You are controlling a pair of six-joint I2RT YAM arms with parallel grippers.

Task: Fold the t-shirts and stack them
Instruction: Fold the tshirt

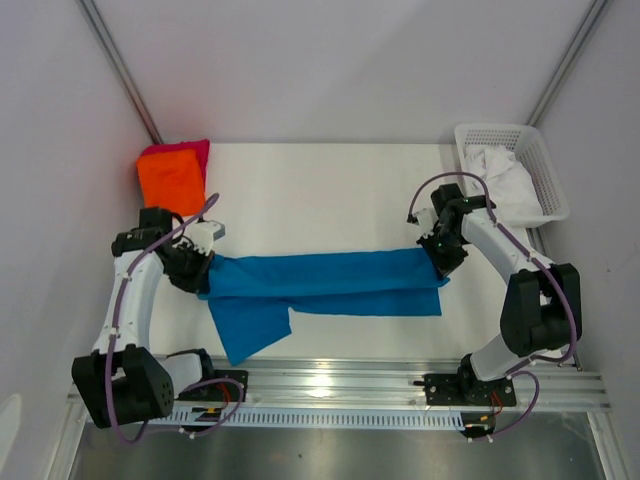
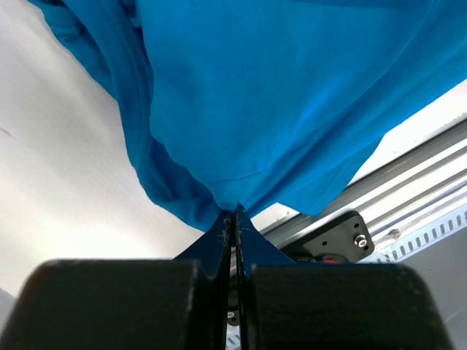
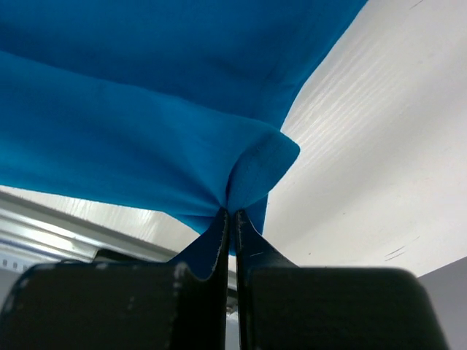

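Tools pinch blue t-shirt, gripped edges seemingly hidden.

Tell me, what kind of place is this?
Probably a robotics lab test cell, not a home: plain walls enclose a white table, an aluminium rail runs along its near edge, and the left gripper and right gripper hold a blue t-shirt.

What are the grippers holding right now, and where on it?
Both grip the blue t-shirt: left gripper pinches its left end, right gripper its right end.
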